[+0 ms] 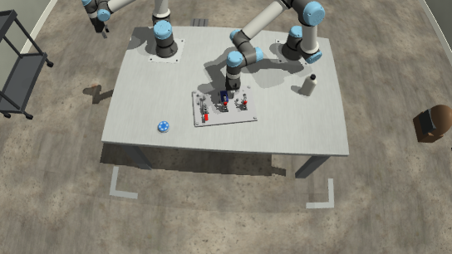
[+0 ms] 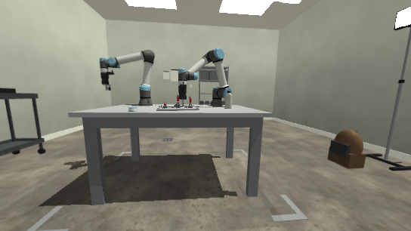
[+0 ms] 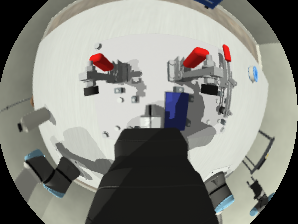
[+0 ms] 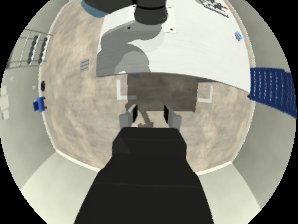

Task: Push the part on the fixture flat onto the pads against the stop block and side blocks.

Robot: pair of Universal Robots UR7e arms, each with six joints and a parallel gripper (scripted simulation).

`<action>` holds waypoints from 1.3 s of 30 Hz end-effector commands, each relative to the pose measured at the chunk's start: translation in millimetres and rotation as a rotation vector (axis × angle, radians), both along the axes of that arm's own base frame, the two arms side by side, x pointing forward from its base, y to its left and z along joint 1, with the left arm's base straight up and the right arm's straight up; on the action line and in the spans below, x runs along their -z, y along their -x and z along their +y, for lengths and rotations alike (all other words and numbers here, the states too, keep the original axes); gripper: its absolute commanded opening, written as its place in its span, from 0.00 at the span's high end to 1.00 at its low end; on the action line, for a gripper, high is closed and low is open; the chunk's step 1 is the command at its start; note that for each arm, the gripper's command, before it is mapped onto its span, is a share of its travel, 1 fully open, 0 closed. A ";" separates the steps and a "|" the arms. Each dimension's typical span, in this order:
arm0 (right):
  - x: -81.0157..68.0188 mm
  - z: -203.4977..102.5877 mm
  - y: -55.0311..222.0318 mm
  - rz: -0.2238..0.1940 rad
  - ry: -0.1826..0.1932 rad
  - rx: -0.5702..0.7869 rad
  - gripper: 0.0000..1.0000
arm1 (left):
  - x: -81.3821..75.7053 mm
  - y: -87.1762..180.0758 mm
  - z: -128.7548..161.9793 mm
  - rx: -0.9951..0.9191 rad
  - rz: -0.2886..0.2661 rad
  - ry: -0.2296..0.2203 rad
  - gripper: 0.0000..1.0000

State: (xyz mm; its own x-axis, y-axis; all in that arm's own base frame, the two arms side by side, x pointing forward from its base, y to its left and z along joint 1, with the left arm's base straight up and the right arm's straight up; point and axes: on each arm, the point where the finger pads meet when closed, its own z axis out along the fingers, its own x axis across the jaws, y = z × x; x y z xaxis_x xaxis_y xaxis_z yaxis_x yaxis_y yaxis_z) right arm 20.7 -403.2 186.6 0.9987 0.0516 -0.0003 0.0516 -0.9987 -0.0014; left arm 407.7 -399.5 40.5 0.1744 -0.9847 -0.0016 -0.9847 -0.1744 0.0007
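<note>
Left end effector shut beside blue part; right end effector open, off the bench

The left end effector (image 1: 233,95) (image 2: 183,102) (image 3: 150,110) is fully closed with 0 items in its grasp, pointing down over the fixture plate (image 1: 233,119) (image 2: 177,109) (image 3: 145,55); its fingertips stand just beside the blue part (image 1: 222,96) (image 3: 176,111), contact not determinable; the part is on the fixture, near 1 of the red-handled clamps, and whether it sits flat on the pads or against the blocks cannot be told from these views.

3 red-handled clamps are noted on the plate: a middle clamp (image 1: 225,105) (image 3: 197,72), an end clamp (image 1: 244,103) (image 3: 107,72) and a clamp at the opposite end (image 1: 204,112) (image 3: 227,75); the plate lies on the bench (image 1: 287,120) (image 2: 113,114) (image 3: 60,75) (image 4: 200,50).

Further out, 1 pale bottle (image 1: 308,86) (image 2: 228,101) (image 3: 35,120) stands upright on the bench, well apart from the plate; 1 blue-and-white disc (image 1: 164,126) (image 2: 132,109) (image 3: 254,74) (image 4: 238,36) lies on the other side of the plate.

The right end effector (image 1: 105,33) (image 2: 108,88) (image 4: 150,110) is wide open, holding 0 items, above the floor beyond the bench edge.
</note>
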 end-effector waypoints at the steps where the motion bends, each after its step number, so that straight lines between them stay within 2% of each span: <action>1: -0.4 -0.3 -0.1 0.000 0.001 0.000 0.00 | -0.7 -0.3 -0.9 0.000 -0.001 0.001 1.00; 39: -0.4 -0.3 -0.1 0.000 0.001 0.000 0.00 | -0.7 -1.0 -4.8 0.000 -0.001 0.001 1.00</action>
State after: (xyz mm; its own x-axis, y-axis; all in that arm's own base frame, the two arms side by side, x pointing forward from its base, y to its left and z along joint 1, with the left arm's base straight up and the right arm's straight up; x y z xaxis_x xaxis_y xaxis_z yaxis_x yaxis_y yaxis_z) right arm 20.7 -403.2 186.6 0.9987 0.0516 -0.0003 0.0516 -0.9987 -0.0014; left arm 408.5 -403.9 40.5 0.1743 -0.9847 -0.0016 -0.9847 -0.1743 0.0007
